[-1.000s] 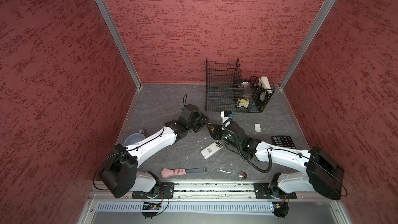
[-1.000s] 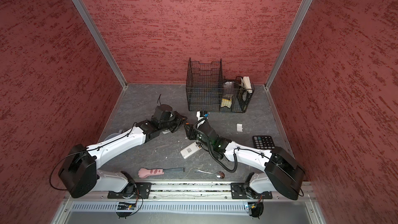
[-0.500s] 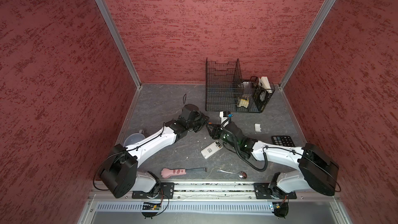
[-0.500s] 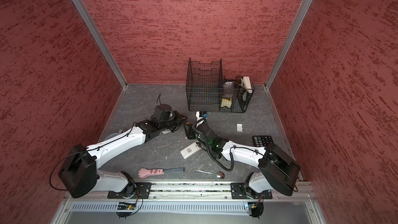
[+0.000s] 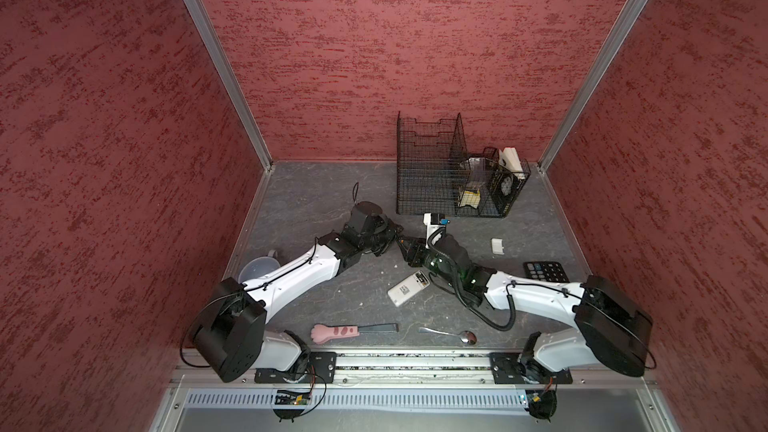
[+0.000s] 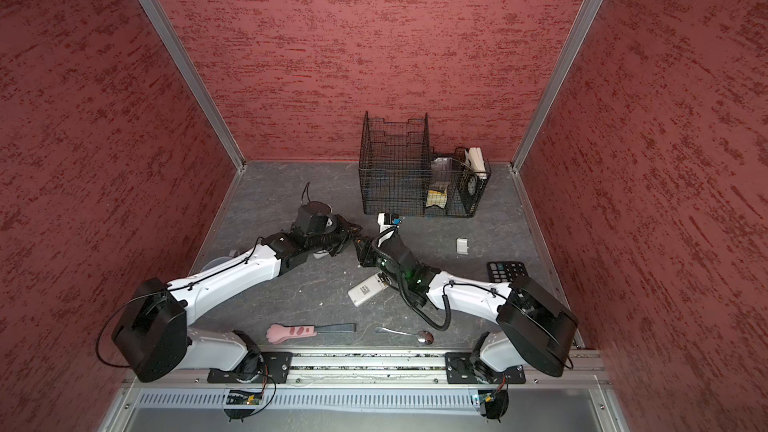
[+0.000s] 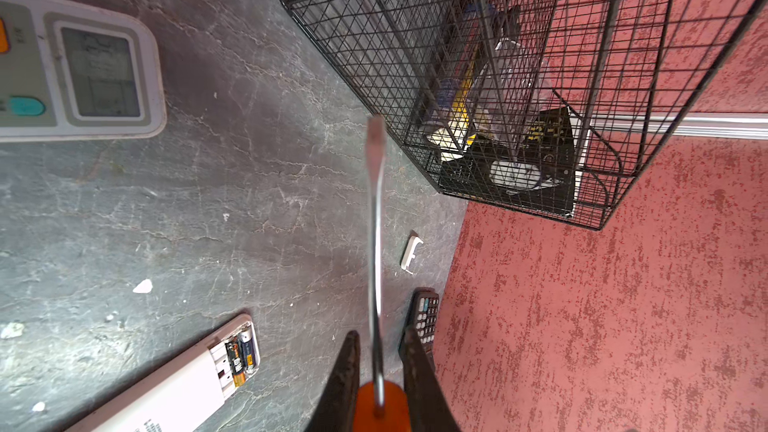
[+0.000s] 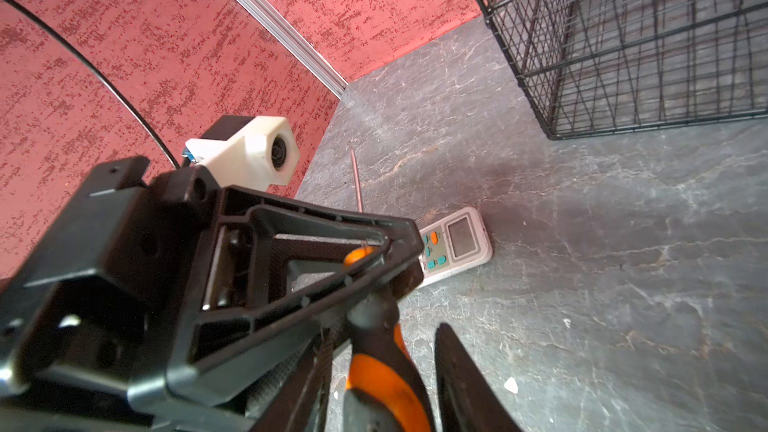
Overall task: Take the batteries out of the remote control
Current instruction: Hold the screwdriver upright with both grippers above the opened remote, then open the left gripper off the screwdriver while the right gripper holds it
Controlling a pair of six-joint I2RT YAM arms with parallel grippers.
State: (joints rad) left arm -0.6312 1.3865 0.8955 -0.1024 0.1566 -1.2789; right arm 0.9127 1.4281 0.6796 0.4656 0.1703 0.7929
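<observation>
Lying on the tabletop (image 7: 249,160), the white remote control (image 7: 174,384) has its compartment open with the batteries (image 7: 241,353) seated inside. Beyond it, the left end effector (image 7: 380,336) is clamped on the screwdriver (image 7: 376,209), and the right end effector (image 8: 386,351) straddles its orange handle, fingers apart. This looks like a handover: the right should close before the left releases.

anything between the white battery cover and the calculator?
Nothing. Only bare grey tabletop separates the white cover from the calculator. This shows in both top views and the left wrist view.
</observation>
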